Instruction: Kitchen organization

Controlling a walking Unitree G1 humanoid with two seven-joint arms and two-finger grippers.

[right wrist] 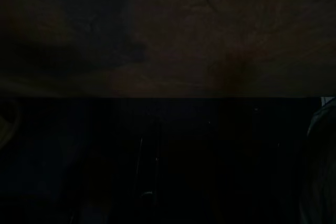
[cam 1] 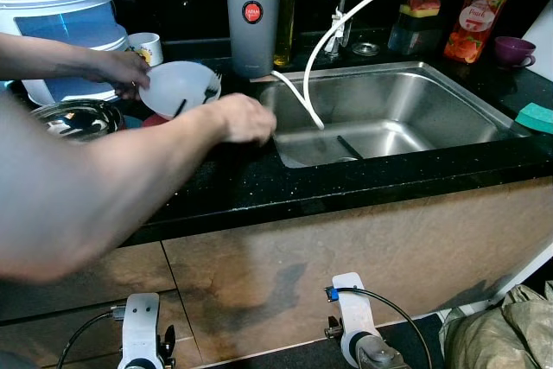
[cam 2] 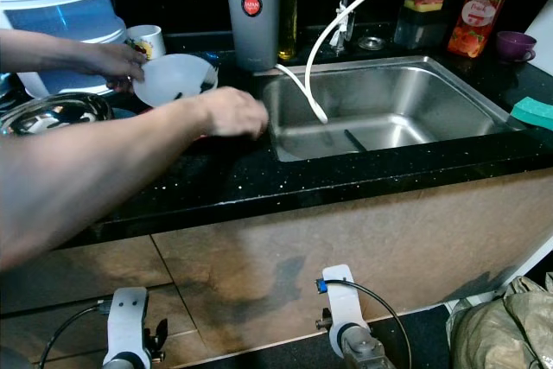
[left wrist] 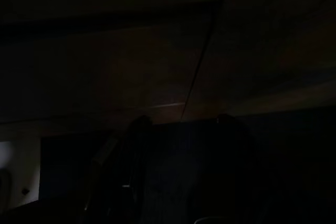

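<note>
**Arms idle below counter; person working at the sink edge**

Both grippers hang low in front of the cabinet doors: left arm [cam 1: 141, 334] and right arm [cam 1: 359, 330] appear at the bottom of the head views. Finger opening of either gripper cannot be told; both wrist views are nearly black, showing faint cabinet panelling.

Near: tan cabinet front [cam 1: 328, 257] under a black speckled countertop [cam 1: 259, 183]. A crumpled bag [cam 1: 501, 330] sits on the floor at lower right.

Mid: a person's forearm crosses from the left, hand [cam 1: 244, 118] moving above the counter just beside the steel sink [cam 1: 449, 114]. Their other hand [cam 1: 125, 69] holds a white bowl [cam 1: 177, 86], tilted, above the counter. A steel bowl [cam 1: 73, 118] lies left of it. A white hose [cam 1: 324, 49] droops into the sink. A green sponge [cam 1: 536, 117] sits at the sink's right.

Far: grey cylindrical dispenser [cam 1: 251, 16], white mug [cam 1: 145, 46], blue-and-white water container [cam 1: 60, 15], oil bottle [cam 1: 285, 15], orange soap bottle [cam 1: 477, 15], purple cup [cam 1: 514, 49].
</note>
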